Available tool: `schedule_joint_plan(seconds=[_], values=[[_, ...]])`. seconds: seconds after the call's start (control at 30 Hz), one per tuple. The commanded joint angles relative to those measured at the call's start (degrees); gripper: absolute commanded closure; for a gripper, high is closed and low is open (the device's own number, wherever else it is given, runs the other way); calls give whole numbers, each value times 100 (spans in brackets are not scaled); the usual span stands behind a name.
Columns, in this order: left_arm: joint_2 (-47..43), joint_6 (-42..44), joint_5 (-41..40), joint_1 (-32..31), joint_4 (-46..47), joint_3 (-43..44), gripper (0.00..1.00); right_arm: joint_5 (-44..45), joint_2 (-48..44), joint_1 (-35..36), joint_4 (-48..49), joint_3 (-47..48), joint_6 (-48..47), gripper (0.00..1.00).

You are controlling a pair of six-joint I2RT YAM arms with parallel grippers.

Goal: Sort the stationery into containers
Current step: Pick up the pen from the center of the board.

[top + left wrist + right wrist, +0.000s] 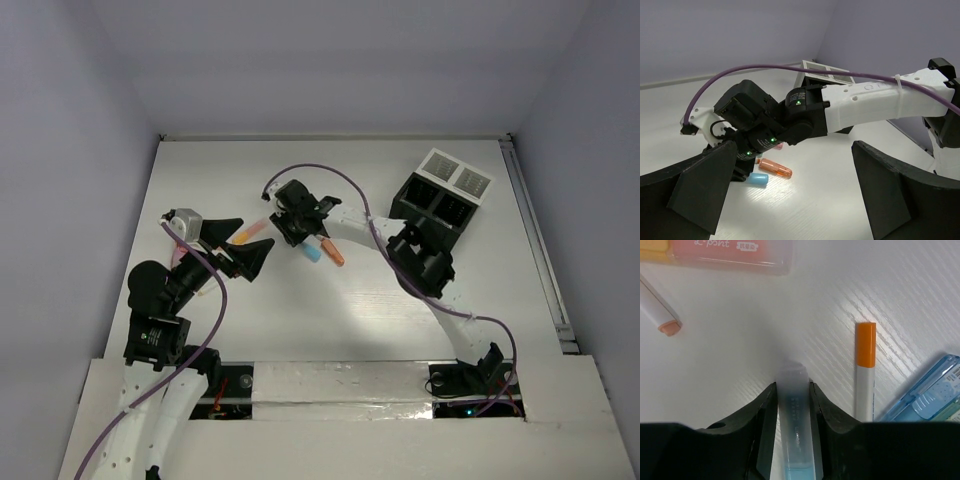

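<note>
My right gripper reaches to the table's middle and is shut on a blue marker with a frosted clear cap, held low over the table, the jaws pressed on both its sides. Around it lie a white pen with an orange cap, a white pen with a peach tip, a pink-orange highlighter and a clear blue case. An orange stub and a blue stub lie beside that gripper. My left gripper is open and empty, to their left. The black box and white tray stand at the far right.
The right arm stretches across the left wrist view, above the orange stub and blue stub. A yellow-orange marker lies between the two grippers. A purple cable loops over the left arm.
</note>
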Motion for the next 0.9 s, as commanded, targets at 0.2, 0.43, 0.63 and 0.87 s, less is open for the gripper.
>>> schedule_joint_plan(seconds=[0.2, 0.43, 0.63, 0.87], values=[[-87, 46, 128, -14, 377, 205, 1, 208, -257, 218, 477, -172, -53, 83], [-104, 46, 110, -14, 377, 196, 1, 637, -1661, 218, 2230, -1295, 536, 85], [-131, 38, 128, -14, 404, 196, 1, 1287, -3219, -352, 3500, -2580, 931, 85], [-175, 29, 128, -66, 404, 187, 1, 2341, -4688, -1820, 5046, -3943, 1029, 90]])
